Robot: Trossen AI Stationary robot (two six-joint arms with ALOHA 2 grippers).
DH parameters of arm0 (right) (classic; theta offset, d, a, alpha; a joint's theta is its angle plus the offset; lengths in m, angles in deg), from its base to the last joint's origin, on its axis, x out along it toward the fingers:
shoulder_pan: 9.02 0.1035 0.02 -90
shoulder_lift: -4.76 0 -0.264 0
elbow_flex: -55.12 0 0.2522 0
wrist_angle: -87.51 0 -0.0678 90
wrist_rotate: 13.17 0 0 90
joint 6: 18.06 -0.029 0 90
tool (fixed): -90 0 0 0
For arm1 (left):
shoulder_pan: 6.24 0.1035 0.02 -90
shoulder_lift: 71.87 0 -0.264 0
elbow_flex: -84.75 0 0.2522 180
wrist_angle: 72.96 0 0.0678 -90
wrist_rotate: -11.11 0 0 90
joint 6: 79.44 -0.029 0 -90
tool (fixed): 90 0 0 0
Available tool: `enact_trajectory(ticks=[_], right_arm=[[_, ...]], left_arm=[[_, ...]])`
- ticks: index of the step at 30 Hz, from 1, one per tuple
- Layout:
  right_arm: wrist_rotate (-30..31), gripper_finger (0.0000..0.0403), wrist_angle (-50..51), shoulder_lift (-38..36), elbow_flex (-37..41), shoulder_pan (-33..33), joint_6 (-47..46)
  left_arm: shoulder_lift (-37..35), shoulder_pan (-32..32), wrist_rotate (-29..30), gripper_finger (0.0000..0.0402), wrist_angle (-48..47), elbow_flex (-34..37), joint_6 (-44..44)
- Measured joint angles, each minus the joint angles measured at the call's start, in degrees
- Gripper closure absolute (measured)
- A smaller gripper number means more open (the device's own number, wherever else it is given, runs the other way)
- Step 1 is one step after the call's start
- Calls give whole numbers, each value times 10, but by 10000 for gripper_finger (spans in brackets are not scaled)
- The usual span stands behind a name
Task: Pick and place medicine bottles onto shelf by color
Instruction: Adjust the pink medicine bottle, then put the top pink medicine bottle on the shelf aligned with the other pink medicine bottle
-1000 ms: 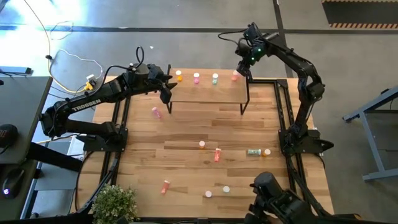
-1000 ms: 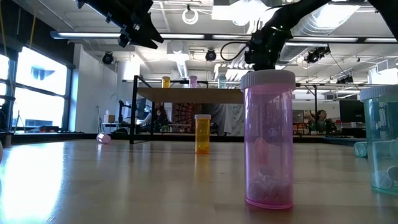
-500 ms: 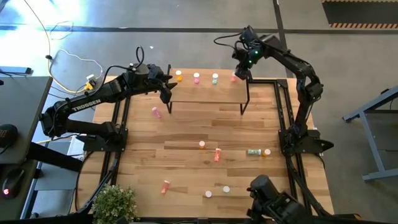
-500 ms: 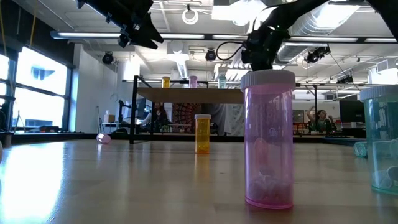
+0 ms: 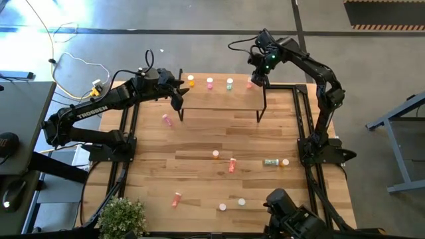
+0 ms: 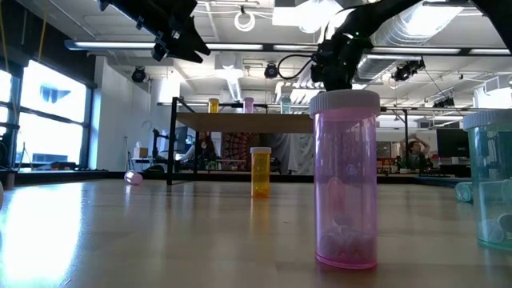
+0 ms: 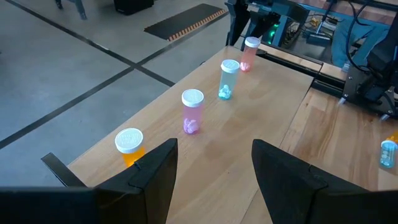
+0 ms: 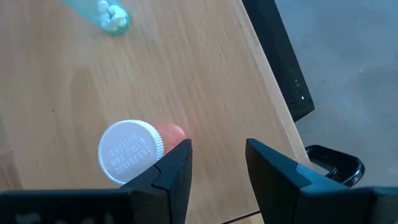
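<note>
— How many bottles on the shelf [image 5: 219, 98]?

— Four: orange bottle [image 7: 129, 145], pink bottle [image 7: 192, 111], teal bottle [image 7: 227, 79], red bottle [image 8: 135, 151]. My right gripper [image 8: 217, 160] hovers open beside the red one; my left gripper [image 7: 211, 167] gapes at the shelf's opposite end.

— Texture?

— Smooth light wood, ribbed white caps.

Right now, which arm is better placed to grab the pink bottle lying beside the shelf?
Left. Its open end effector hangs near the pink bottle; the right end effector is across the shelf.

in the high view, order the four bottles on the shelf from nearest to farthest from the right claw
1. red bottle, at the shelf end right beside the right claw
2. teal bottle, next along
3. pink bottle, mid-row
4. orange bottle, far end, near the left claw
</note>
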Motion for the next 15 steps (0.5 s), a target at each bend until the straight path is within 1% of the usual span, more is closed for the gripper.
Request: enact_trajectory(ticks=[3,9,13,15], right_arm=[[5,261,0,0,0,0,-4],[50,261,7,0,-6,0,-29],[54,261,31,0,-41,0,-56],[68,261,54,0,-69,3,-79]], left_arm=[[0,0,0,206,0,0,0],[0,0,0,206,0,0,0],[0,0,0,206,0,0,-6],[0,0,0,206,0,0,-23]])
